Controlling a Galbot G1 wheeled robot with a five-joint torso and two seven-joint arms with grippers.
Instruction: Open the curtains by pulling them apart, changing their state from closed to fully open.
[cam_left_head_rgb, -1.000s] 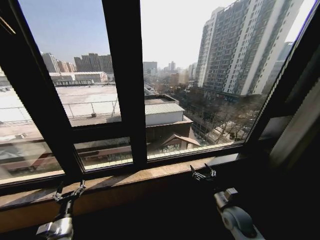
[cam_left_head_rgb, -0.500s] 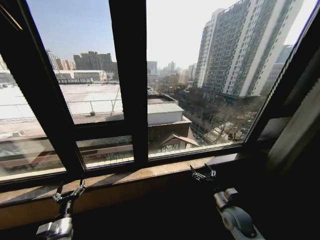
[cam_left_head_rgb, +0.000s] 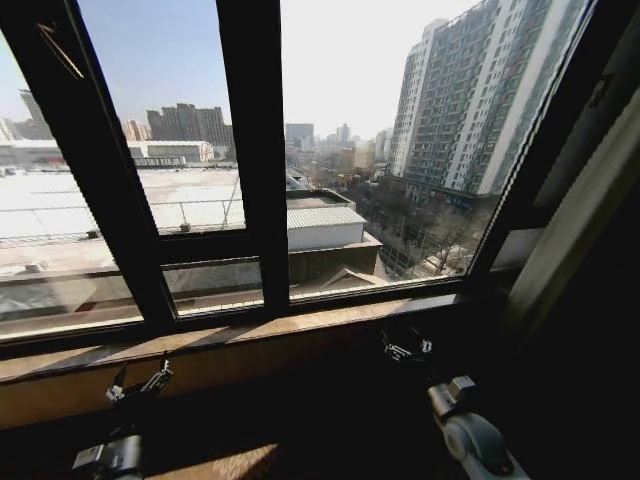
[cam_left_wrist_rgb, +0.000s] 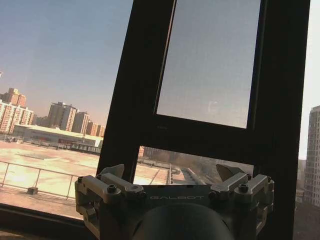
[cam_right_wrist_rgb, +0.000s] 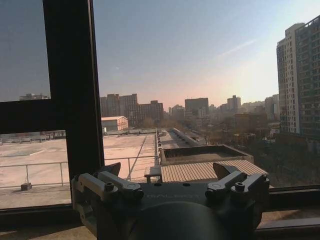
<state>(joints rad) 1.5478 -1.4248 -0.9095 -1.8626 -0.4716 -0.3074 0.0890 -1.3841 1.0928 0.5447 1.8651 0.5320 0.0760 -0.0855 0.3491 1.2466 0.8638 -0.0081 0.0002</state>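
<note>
At the right edge of the head view we see a pale strip of the curtains (cam_left_head_rgb: 575, 235) running diagonally from the upper right corner down toward the middle right, gathered beside the dark window frame (cam_left_head_rgb: 250, 160). The glass across the rest of the frame is uncovered, showing rooftops and a tall apartment tower (cam_left_head_rgb: 470, 100).

Our left tool (cam_left_head_rgb: 138, 383) sits in the lower left of the head view, below the wooden sill (cam_left_head_rgb: 250, 335), its fingers spread and holding nothing. In the left wrist view the left tool (cam_left_wrist_rgb: 174, 172) shows at the bottom of the frame with its two fingertips well apart and only the window bars and sky between them.

Our right tool (cam_left_head_rgb: 405, 348) sits in the lower centre-right of the head view, just under the sill, also spread and empty. In the right wrist view the right tool (cam_right_wrist_rgb: 170, 170) fills the bottom of the frame, its fingertips wide apart, with a low roof and city skyline seen through the gap. Neither tool touches the curtains.
</note>
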